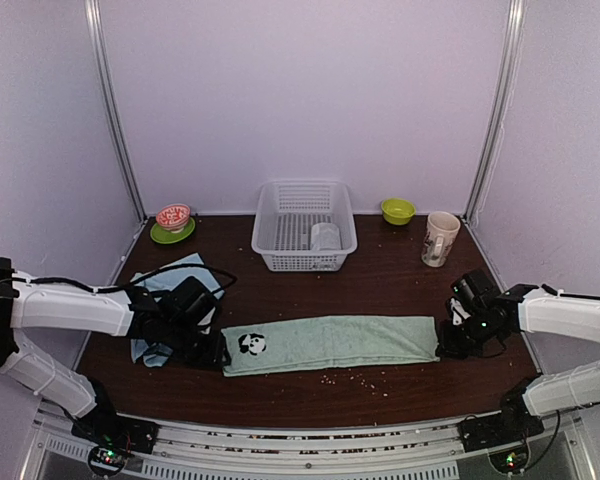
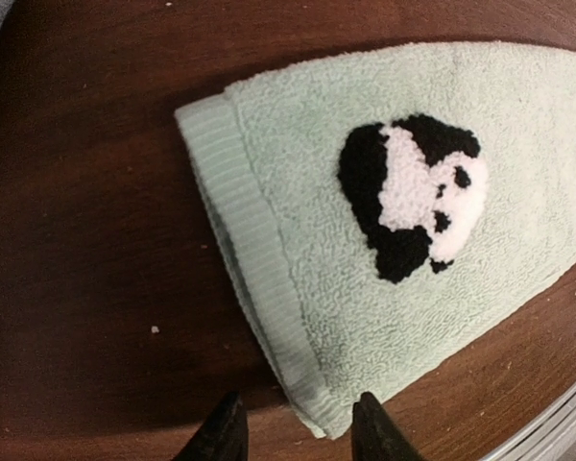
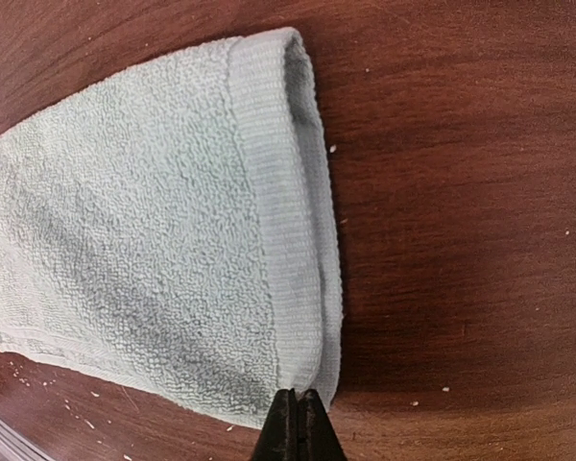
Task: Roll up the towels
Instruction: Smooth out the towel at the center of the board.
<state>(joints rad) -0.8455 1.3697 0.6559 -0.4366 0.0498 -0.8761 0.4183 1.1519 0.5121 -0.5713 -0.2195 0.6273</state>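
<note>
The pale green towel (image 1: 330,343) with its panda patch (image 1: 252,344) lies as a long folded strip across the table's front. My left gripper (image 1: 216,351) is at its left end. In the left wrist view that gripper (image 2: 298,428) is open, and the near corner of the pale green towel (image 2: 384,269) lies between the fingertips. My right gripper (image 1: 446,341) is at the right end. In the right wrist view this gripper (image 3: 300,415) is shut, its tips touching the hem at the pale green towel's (image 3: 134,240) near corner. The light blue towel (image 1: 156,284) lies crumpled under the left arm. The greyish-white towel (image 1: 325,237) sits in the basket.
A white lattice basket (image 1: 280,215) stands at the back centre. A pink bowl on a green plate (image 1: 173,220) is at the back left. A green bowl (image 1: 398,210) and a cup (image 1: 440,238) are at the back right. Crumbs (image 1: 355,377) dot the table by the towel's front edge.
</note>
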